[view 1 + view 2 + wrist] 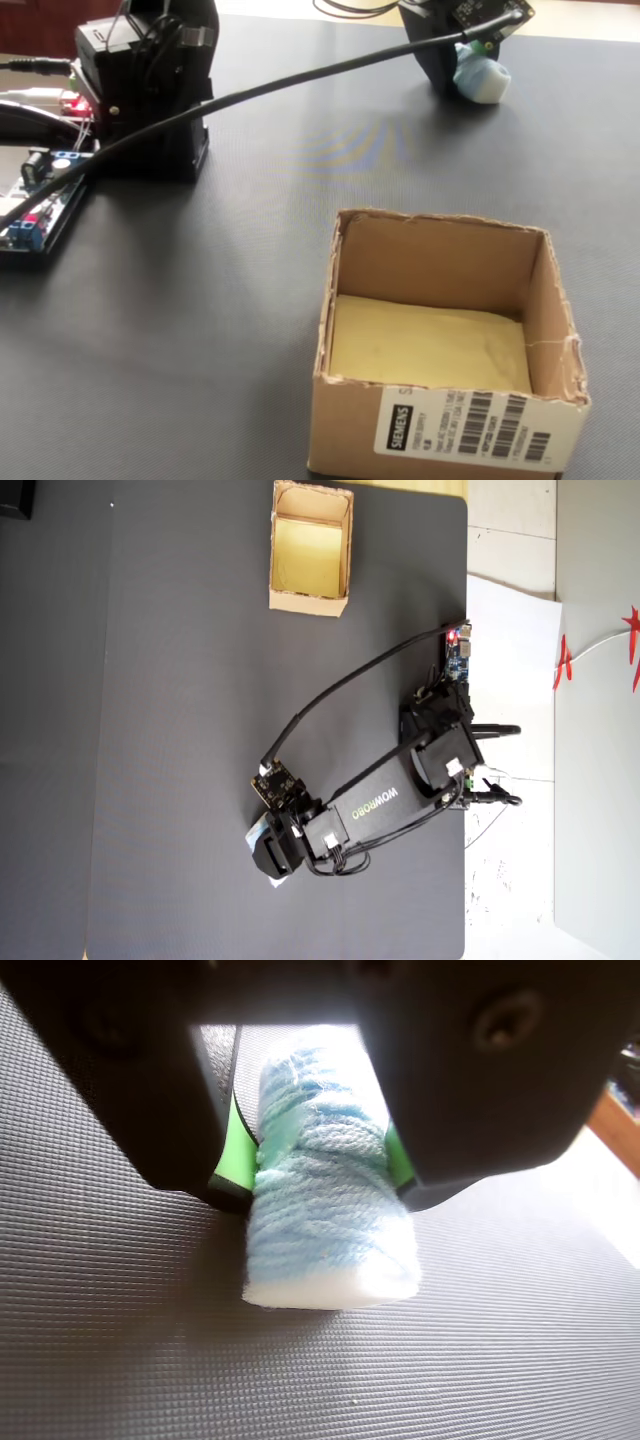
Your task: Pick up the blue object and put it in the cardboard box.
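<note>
Dark ribbed matting (120, 1340) is seen under the blue object (325, 1200), which is clamped between the green pads of the gripper (320, 1165), far from the cardboard box (440, 350) in the fixed view. Being soft, it could be squeezed out if lifted carelessly.

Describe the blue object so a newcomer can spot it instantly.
Start at the dark ribbed mat and follow the black arm out to its gripper. Between the green-padded jaws sits the blue object, resting on the mat. It is the only pale-blue, yarn-wrapped lump, far from the cardboard box.
</note>
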Available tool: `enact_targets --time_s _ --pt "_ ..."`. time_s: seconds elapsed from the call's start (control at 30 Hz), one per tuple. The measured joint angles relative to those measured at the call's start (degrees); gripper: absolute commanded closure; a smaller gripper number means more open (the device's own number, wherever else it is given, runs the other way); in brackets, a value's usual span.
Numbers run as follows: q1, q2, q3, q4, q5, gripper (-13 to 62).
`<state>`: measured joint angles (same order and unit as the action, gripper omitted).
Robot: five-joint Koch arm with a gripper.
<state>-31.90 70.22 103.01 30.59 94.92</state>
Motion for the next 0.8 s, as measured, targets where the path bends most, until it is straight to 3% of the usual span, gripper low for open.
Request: enact_targets --time_s 0.47,0.8 --pt "7.12 6.59 10.46 -15.73 -3.78 45.1" --pt "13.54 18.02 19.95 -18.98 -3.78 45.1"
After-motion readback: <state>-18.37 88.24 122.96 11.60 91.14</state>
